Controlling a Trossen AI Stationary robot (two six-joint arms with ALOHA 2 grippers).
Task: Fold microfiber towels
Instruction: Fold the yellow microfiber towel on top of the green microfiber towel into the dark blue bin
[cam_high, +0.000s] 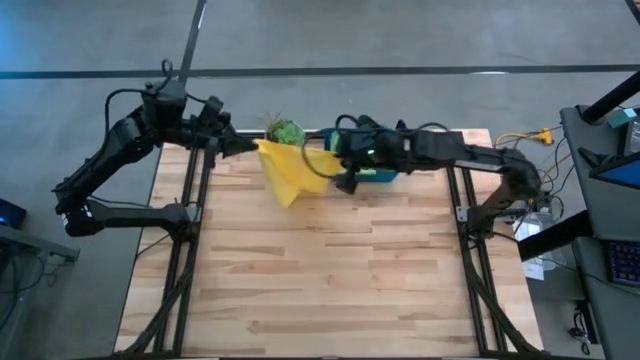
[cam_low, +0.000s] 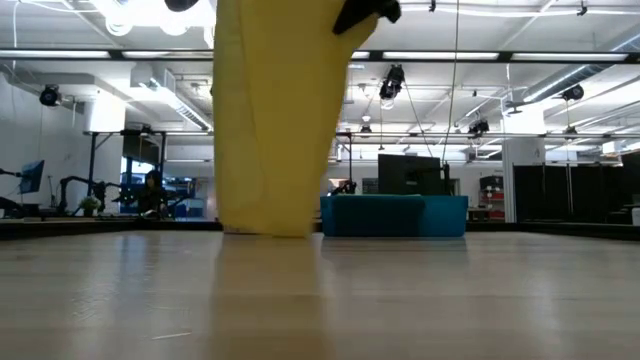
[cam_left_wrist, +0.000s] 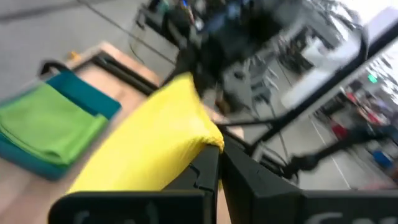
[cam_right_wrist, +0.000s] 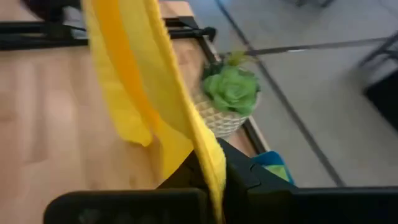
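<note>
The yellow towel (cam_high: 285, 170) hangs between my two grippers near the table's far edge; in the low view its lower end (cam_low: 262, 225) reaches down to the table top. My left gripper (cam_high: 244, 146) is shut on its left upper corner. My right gripper (cam_high: 340, 163) is shut on its right upper corner. A light green towel (cam_left_wrist: 53, 121) lies on top in the teal-blue tray (cam_high: 385, 176) at the far right. The blue and teal towels cannot be told apart from the tray. My left gripper pinches a top corner of the yellow towel (cam_left_wrist: 208, 138) between its two fingers, coming about level from the table's left. The cloth hangs below and away from the fingers toward the other gripper. My right gripper pinches the towel's other top corner (cam_right_wrist: 208, 152) between its two fingers, coming at a slant from the table's right. The cloth hangs down from the fingers in slack folds (cam_right_wrist: 134, 87); one layer or several, I cannot tell.
A small green potted plant (cam_high: 285, 130) stands at the far edge right behind the towel; it also shows in the right wrist view (cam_right_wrist: 231, 93). The tray (cam_low: 395, 214) stands under my right arm. The near half of the wooden table (cam_high: 330, 280) is bare.
</note>
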